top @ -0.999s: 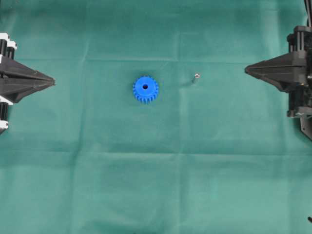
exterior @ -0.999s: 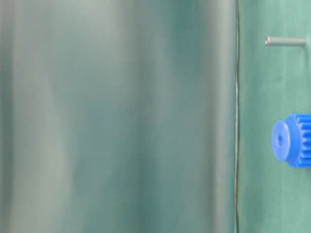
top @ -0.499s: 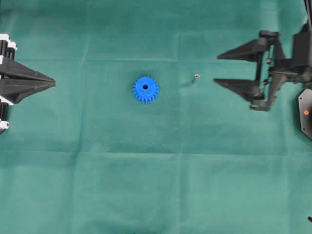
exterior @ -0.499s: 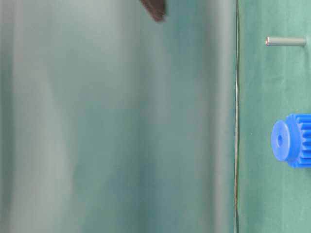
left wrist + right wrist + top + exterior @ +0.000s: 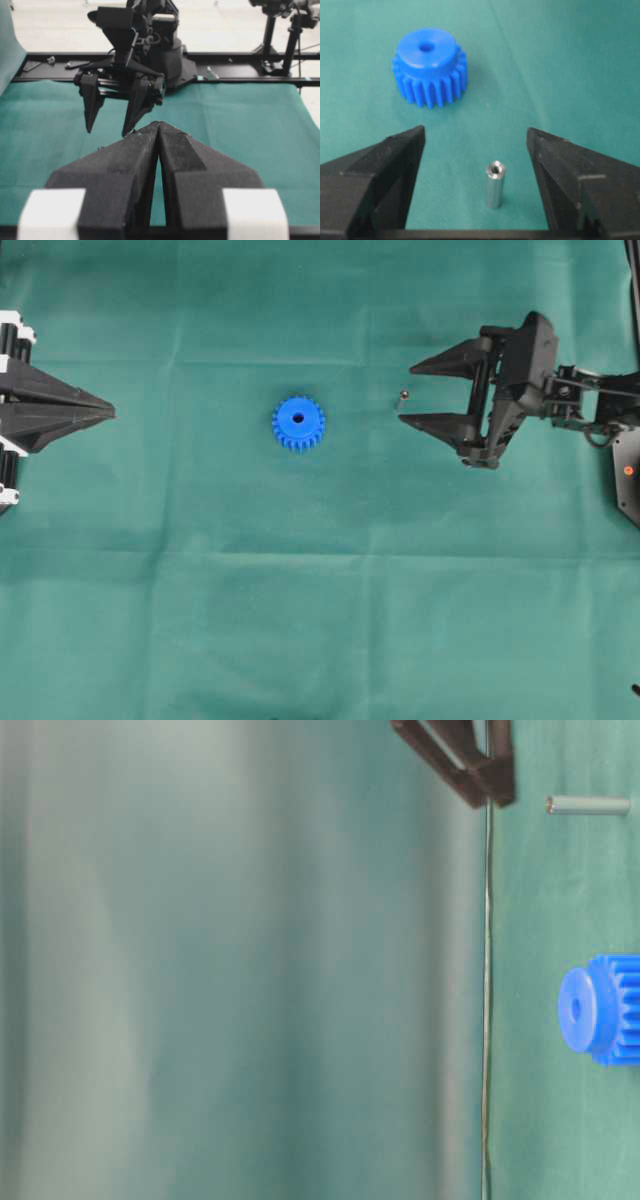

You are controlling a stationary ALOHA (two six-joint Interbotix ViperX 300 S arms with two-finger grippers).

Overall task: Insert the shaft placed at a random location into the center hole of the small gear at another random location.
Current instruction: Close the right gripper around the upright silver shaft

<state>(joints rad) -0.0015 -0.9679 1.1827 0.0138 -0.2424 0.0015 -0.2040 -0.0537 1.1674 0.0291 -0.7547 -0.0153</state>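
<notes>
The small blue gear (image 5: 298, 423) lies flat on the green cloth with its center hole (image 5: 298, 417) facing up; it also shows in the right wrist view (image 5: 429, 67) and the table-level view (image 5: 600, 1010). The silver shaft (image 5: 402, 396) stands upright to its right, seen between the jaws in the right wrist view (image 5: 495, 184) and in the table-level view (image 5: 588, 806). My right gripper (image 5: 406, 394) is open, its fingertips on either side of the shaft without touching it. My left gripper (image 5: 108, 410) is shut and empty at the far left, also shown in the left wrist view (image 5: 158, 125).
The green cloth (image 5: 320, 590) covers the table. The right arm's body (image 5: 560, 400) reaches in from the right edge. A black frame rail (image 5: 240, 57) and stands lie beyond the cloth's far edge.
My right gripper has opened and moved left and down toward the shaft, and its tips now flank it. The left gripper, gear and shaft have not moved.
</notes>
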